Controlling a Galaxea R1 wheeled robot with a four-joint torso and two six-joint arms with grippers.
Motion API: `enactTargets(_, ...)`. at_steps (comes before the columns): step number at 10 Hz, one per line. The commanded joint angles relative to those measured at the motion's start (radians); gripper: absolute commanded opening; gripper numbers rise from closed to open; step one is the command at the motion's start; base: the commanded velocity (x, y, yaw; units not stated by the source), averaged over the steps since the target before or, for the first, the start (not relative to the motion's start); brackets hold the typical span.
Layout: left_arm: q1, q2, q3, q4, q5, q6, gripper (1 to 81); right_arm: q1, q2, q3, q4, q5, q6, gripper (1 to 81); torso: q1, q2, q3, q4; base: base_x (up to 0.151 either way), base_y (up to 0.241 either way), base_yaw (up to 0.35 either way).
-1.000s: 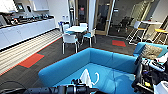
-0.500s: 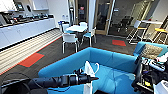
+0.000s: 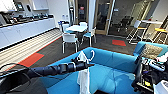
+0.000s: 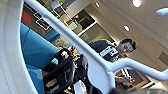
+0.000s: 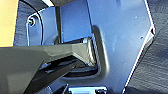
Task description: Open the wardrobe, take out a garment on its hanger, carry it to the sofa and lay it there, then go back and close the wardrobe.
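My left arm reaches in from the left over the blue sofa (image 3: 112,71), and the left gripper (image 3: 82,64) is shut on the pale hanger (image 3: 92,54) just below its hook. The white garment (image 3: 83,78) hangs limp from it above the seat, near the sofa's back. In the left wrist view the hanger's white bar (image 4: 100,67) crosses close to the camera, with the garment's white fabric (image 4: 11,52) and the blue sofa (image 4: 37,50) beside it. Dark things sit at the sofa's right end.
White chairs (image 3: 69,39) and a small table (image 3: 76,28) stand on the dark floor behind the sofa. A long white counter (image 3: 25,31) runs along the left wall. A patterned cushion (image 3: 151,51) lies on the sofa's right. A person (image 4: 110,52) stands behind me.
My left arm with the hanger and garment has shifted a little up and to the left over the sofa. The garment still hangs from the gripper.
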Motion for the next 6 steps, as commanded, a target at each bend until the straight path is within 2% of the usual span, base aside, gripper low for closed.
enactTargets(1, -0.201, 0.007, -0.002, 0.012, -0.034, -0.013, 1.0, 0.030, 0.009, 0.006, 0.004, -0.071, -0.003, 81.1, 0.000, 0.000, 0.000, 0.000, 0.000, 0.000, 0.000)
enactTargets(4, -0.253, 0.088, -0.022, 0.001, -0.032, -0.022, 1.0, 0.031, 0.009, 0.006, 0.006, -0.071, -0.003, 81.1, 0.000, 0.000, 0.000, 0.000, 0.000, 0.000, 0.000)
enactTargets(6, -0.279, 0.131, -0.025, -0.002, -0.055, -0.040, 1.0, 0.031, 0.009, 0.006, 0.006, -0.071, -0.001, 81.1, 0.000, 0.000, 0.000, 0.000, 0.000, 0.000, 0.000)
